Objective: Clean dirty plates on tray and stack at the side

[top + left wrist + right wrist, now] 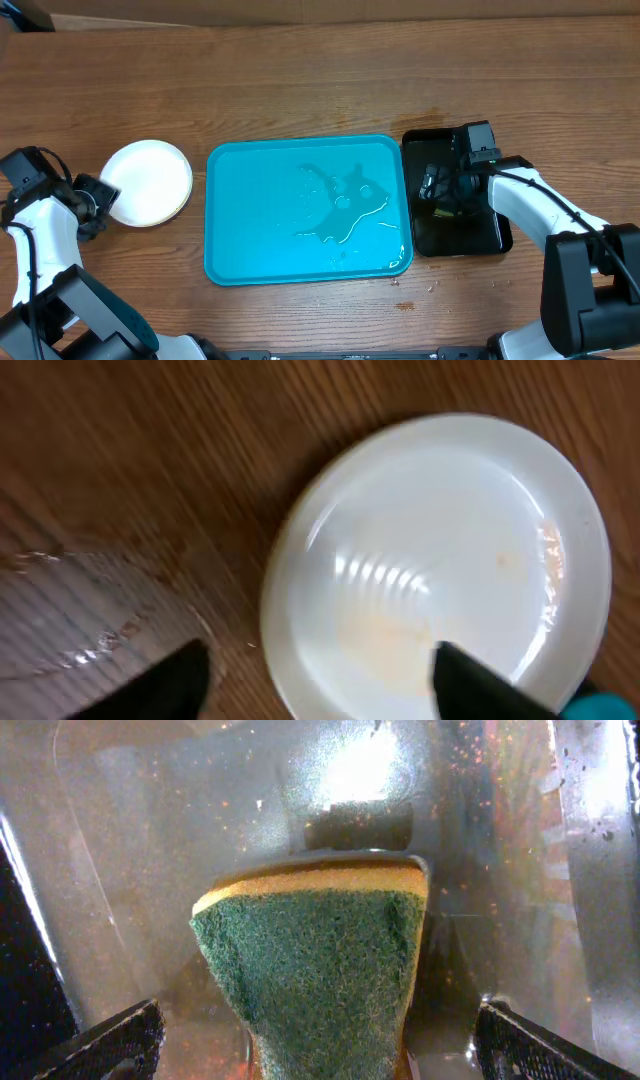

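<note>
A white plate (147,180) lies on the table left of the turquoise tray (240,250); a cream rim shows under its lower right edge. In the left wrist view the white plate (440,550) carries faint orange smears. My left gripper (95,195) is open at the plate's left edge, with one finger over the plate and one over the table (320,685). My right gripper (440,190) hangs open over the black tray (480,235). A green and yellow sponge (310,960) lies between its spread fingers (320,1050), untouched.
The turquoise tray holds no plates, only a puddle of water (345,205) in its right half. The black tray's wet surface (150,840) is speckled with orange bits. A puddle of water (70,620) lies on the wood left of the plate.
</note>
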